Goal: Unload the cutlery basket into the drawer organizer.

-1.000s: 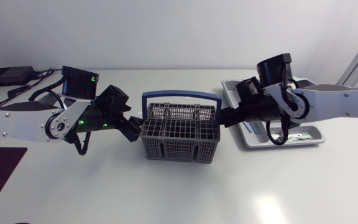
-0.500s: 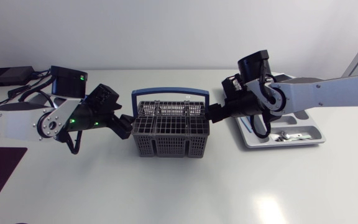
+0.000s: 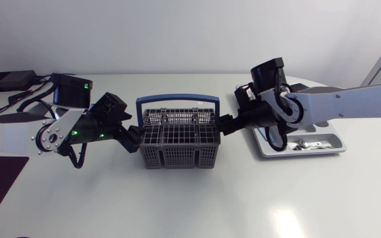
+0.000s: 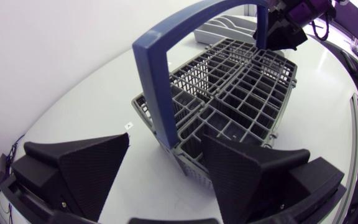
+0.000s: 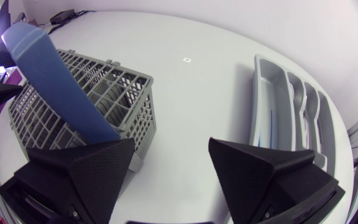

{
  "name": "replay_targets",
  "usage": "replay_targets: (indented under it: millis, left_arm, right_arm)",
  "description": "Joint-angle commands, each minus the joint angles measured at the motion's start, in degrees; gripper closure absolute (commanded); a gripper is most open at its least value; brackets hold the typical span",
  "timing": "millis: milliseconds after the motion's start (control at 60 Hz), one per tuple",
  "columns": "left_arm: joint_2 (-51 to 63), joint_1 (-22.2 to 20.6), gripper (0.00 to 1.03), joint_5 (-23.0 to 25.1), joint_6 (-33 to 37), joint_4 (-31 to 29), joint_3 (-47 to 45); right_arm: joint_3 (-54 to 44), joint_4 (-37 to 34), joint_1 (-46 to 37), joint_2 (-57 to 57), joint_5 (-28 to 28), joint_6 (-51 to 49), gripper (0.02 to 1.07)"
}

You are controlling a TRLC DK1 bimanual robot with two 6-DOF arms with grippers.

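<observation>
1. My left gripper (image 4: 166,142) and right gripper (image 5: 171,146) both stand spread, pinching nothing;
2. Cutlery basket (image 4: 241,93) stands between them; I judge it stiff, light, prone to sliding; take hold at its blue handle (image 4: 153,74);
3. Drawer organizer (image 5: 272,106) lies farther right, apart from the basket.

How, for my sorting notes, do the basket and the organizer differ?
The basket is dark grey open mesh; the organizer is pale grey with solid walls. The basket stands tall with a blue handle arching over it; the organizer is shallow and has none. The basket is split into small square cells, the organizer into long parallel slots. Both are compartmented containers standing on the table.
</observation>
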Motion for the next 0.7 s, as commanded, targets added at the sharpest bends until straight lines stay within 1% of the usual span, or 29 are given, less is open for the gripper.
replay_targets:
  millis: [0, 100, 167, 317, 400, 517, 600, 650, 683]
  left_arm:
    - [-0.95, 0.04, 0.04, 1.00, 1.15, -1.56, -2.60]
    - [-3.77, 0.39, 0.04, 1.53, 0.80, -1.47, -3.22]
    - [-5.79, 1.09, 0.04, 3.73, 0.27, -1.38, -3.48]
    - [-10.45, 2.41, 0.04, 5.93, -1.05, -1.47, -3.66]
    - [-12.29, 2.94, 0.04, 6.01, -1.40, -1.82, -3.66]
    - [-15.37, 5.22, 0.04, 6.45, -1.49, -2.88, -4.54]
    - [-17.74, 7.95, 0.04, 7.60, -1.57, -2.96, -5.41]
    - [-18.88, 9.26, 0.04, 7.60, -1.84, -2.96, -5.77]
    - [-19.85, 10.41, 0.04, 7.60, -2.45, -2.96, -6.12]
  right_arm:
    - [-2.31, 0.85, -1.11, -2.98, 1.03, 0.52, 0.08]
    - [-4.15, 1.55, -1.63, -5.00, 2.18, -0.27, 0.07]
    - [-5.65, 2.69, -1.37, -6.50, 3.41, -0.53, 0.07]
    - [-8.28, 2.96, 0.04, -10.10, 5.87, -1.23, 0.07]
    - [-9.43, 2.87, 0.39, -12.04, 6.22, -1.32, 0.07]
    - [-12.15, 3.04, 0.56, -16.25, 7.36, -1.76, 0.07]
    - [-14.00, 3.66, 0.56, -19.51, 8.85, -2.46, 0.07]
    - [-14.88, 3.92, 0.56, -21.09, 10.44, -3.17, 0.07]
    - [-15.84, 5.33, 0.56, -22.41, 11.76, -4.05, 0.07]
